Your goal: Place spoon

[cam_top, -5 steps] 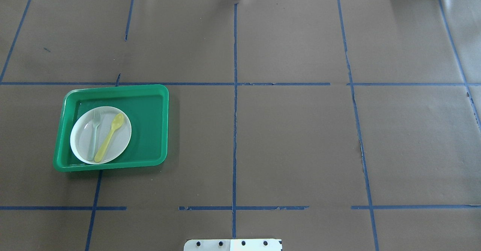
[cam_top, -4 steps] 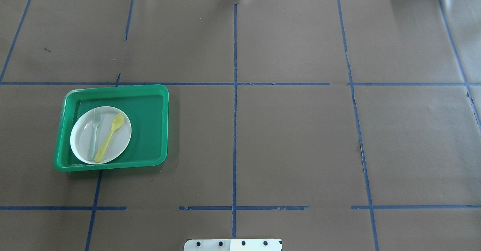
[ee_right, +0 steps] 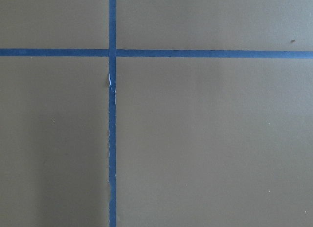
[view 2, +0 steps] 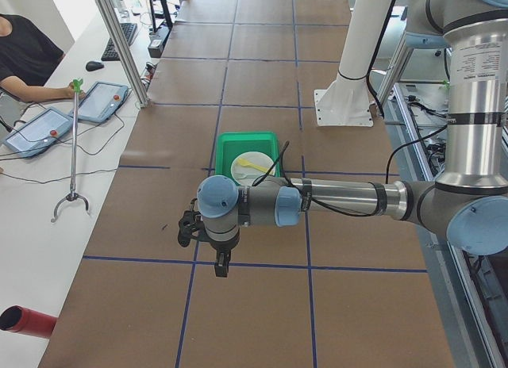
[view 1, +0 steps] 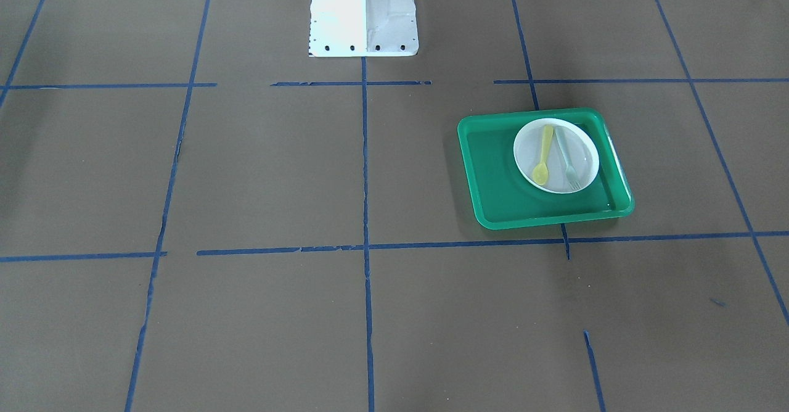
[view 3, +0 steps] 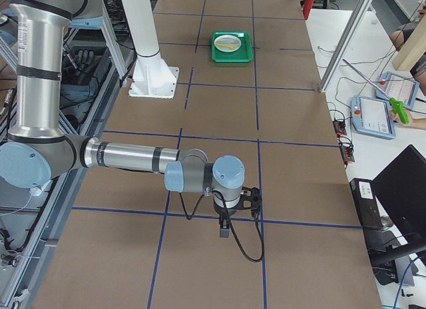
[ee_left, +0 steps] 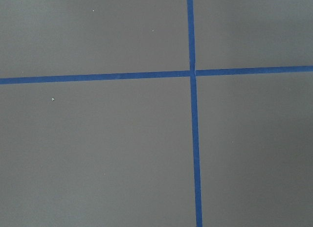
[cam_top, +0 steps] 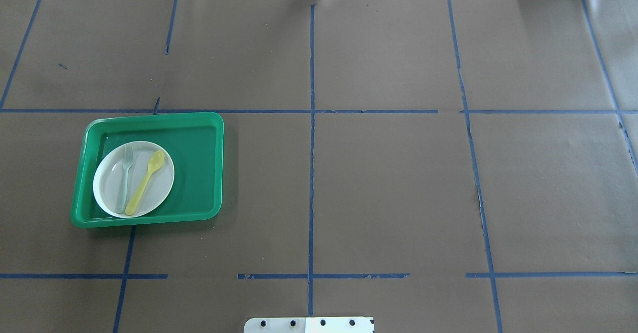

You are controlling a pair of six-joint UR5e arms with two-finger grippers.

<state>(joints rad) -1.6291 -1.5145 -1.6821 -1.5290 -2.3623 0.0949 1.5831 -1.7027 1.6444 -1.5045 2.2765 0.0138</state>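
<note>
The small yellow spoon [cam_top: 145, 182] lies on a white plate [cam_top: 107, 186] inside a green tray [cam_top: 199, 163], beside a pale grey-green fork [cam_top: 124, 178]. It also shows in the front-facing view [view 1: 543, 154], left of the fork [view 1: 567, 162]. My left gripper [view 2: 221, 265] shows only in the left side view, hanging over the bare table well short of the tray. My right gripper [view 3: 224, 229] shows only in the right side view, far from the tray [view 3: 231, 46]. I cannot tell whether either is open or shut. Both wrist views show only brown paper and blue tape.
The table is covered in brown paper with a blue tape grid. The robot's white base plate [cam_top: 309, 325] sits at the near edge. Operators' tablets [view 2: 99, 101] and a grabber tool lie on the side desk.
</note>
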